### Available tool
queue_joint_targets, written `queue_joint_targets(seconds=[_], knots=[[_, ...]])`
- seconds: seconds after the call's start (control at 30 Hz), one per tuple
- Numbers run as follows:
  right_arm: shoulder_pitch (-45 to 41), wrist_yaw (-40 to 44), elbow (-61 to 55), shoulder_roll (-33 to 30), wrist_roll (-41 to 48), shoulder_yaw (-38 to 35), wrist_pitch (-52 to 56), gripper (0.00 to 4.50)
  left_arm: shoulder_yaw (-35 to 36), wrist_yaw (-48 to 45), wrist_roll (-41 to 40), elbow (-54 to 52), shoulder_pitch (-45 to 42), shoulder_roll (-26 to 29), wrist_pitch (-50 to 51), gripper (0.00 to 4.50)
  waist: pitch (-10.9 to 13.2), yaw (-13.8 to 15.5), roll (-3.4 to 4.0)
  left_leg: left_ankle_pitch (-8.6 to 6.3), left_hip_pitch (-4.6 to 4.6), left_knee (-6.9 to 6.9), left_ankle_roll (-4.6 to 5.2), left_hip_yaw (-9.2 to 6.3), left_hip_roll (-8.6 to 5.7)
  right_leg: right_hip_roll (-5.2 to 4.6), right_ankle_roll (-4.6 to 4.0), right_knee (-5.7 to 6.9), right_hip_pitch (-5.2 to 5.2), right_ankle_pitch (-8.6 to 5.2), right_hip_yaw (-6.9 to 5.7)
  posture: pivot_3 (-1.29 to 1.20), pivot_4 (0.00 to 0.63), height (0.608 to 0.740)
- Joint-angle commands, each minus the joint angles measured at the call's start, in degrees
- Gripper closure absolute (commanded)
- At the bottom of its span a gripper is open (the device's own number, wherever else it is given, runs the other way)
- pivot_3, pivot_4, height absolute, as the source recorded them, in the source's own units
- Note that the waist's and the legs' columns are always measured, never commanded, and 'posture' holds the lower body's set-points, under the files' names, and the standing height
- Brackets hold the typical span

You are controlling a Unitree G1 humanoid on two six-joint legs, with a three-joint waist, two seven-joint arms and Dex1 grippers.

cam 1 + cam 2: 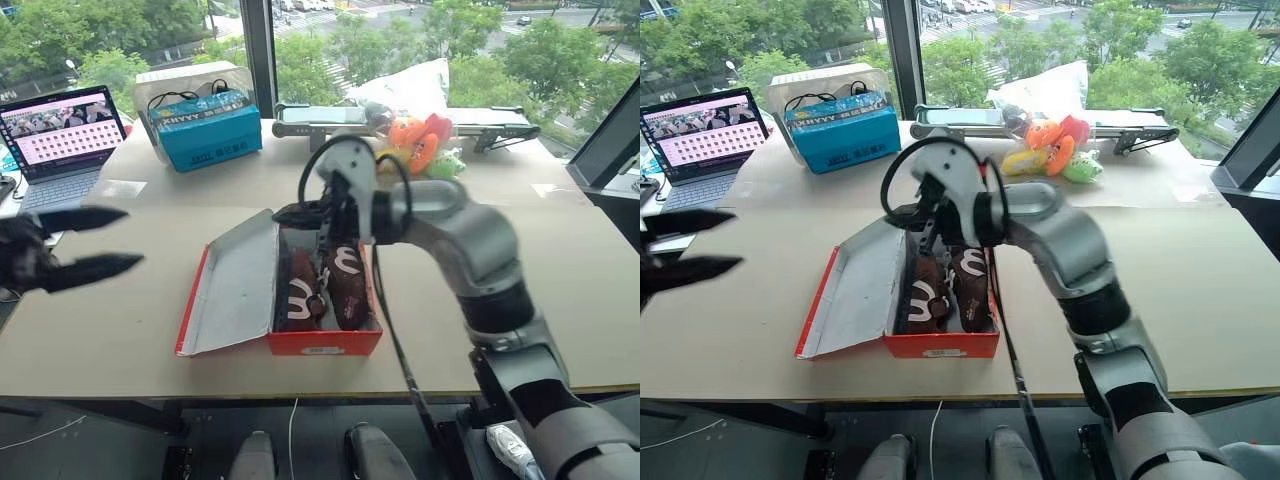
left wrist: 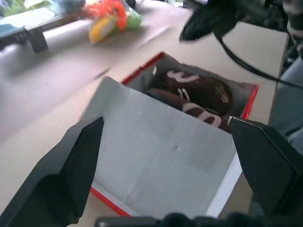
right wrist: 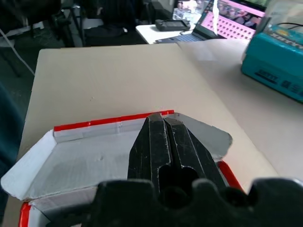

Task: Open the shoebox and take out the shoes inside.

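Note:
The red shoebox (image 1: 325,343) lies open on the table, its grey-white lid (image 1: 235,290) folded flat to the left. Two dark brown shoes with white markings (image 1: 346,282) lie side by side inside it; the left wrist view shows the shoes (image 2: 199,92) past the lid. My right gripper (image 1: 284,214) hovers above the far end of the box, pointing left, and its fingers (image 3: 161,137) are pressed shut with nothing between them. My left gripper (image 1: 132,240) hangs open to the left of the lid, apart from it.
A blue-teal box (image 1: 208,130) and a laptop (image 1: 60,130) stand at the back left. Colourful plush toys (image 1: 420,140) and a long grey device (image 1: 320,118) lie at the back by the window. The table's front edge runs just in front of the box.

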Motion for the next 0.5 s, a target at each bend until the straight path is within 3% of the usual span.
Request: queue_joint_targets(seconds=[0.03,0.37,0.5], knots=[[2.2,-4.7,-7.6,-2.8,2.1,-4.6,9.9,3.3,-1.4,-0.2,-0.4,-2.8,-0.9,-0.4,-1.8,0.0,0.0,0.1,0.0,0.0,0.0,0.0,0.0,0.01,0.0,0.0,0.0,0.0,0.0,0.0,0.0,0.0,0.15,0.701],[2.5,-19.5,-13.8,2.0,0.2,-5.2,29.0,0.09,-8.8,-0.5,1.2,1.5,-7.9,-1.7,-4.3,0.0,0.0,-0.4,0.01,0.0,-0.01,0.0,0.01,0.02,0.0,0.02,-0.02,0.02,-0.04,-0.02,0.04,0.0,0.15,0.701],[2.9,-23.9,-14.0,4.4,-1.4,-3.0,32.4,0.09,-10.9,-0.8,2.1,2.9,-9.5,-2.1,-5.4,0.0,0.0,-0.4,0.01,0.0,-0.06,0.0,0.01,0.01,-0.01,0.01,-0.02,0.0,-0.06,-0.02,0.04,0.0,0.15,0.701]])
